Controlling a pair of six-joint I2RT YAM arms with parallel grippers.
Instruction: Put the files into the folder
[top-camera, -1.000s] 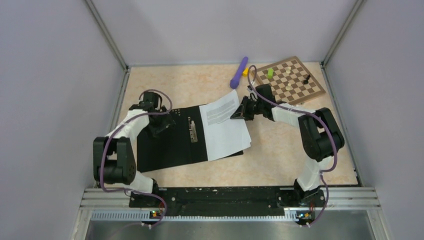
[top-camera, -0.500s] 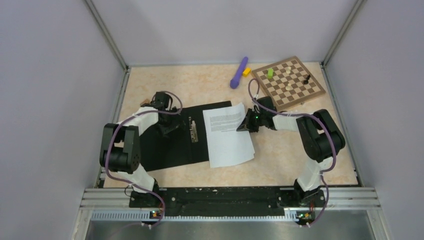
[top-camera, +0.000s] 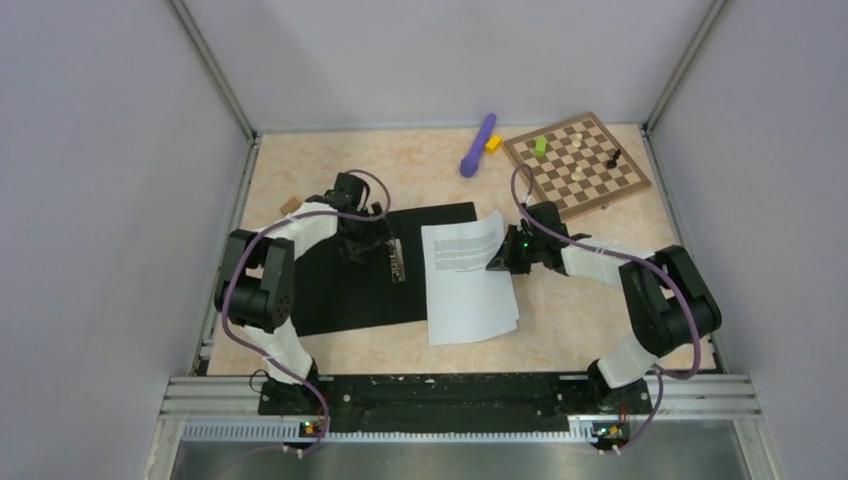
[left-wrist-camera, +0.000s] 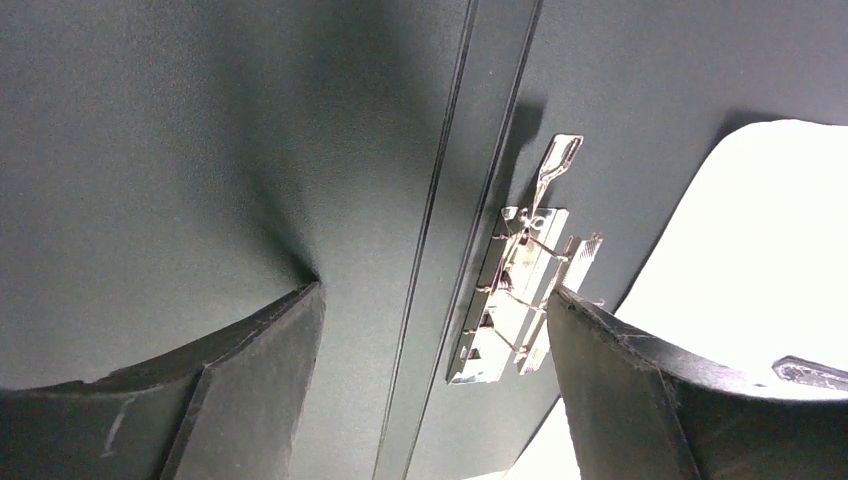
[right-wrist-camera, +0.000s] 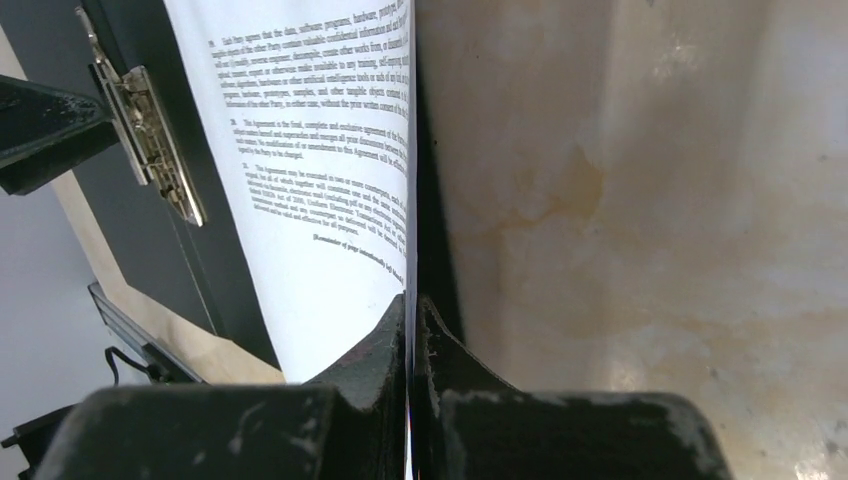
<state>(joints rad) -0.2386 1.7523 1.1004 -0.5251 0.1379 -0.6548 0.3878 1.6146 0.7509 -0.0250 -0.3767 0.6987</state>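
White files (top-camera: 466, 292) are pinched by the right gripper (top-camera: 497, 263), jaws shut; left gripper (top-camera: 378, 244) hangs over the folder (top-camera: 335, 295), jaws wide, empty.

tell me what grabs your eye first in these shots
The white sheets stand out brightest, lying mid-table and overlapping the right edge of the open black folder, their right edge lifted and pinched in the shut right end effector. The left end effector hovers open over the folder's metal clip. A chessboard sits at the far right corner.
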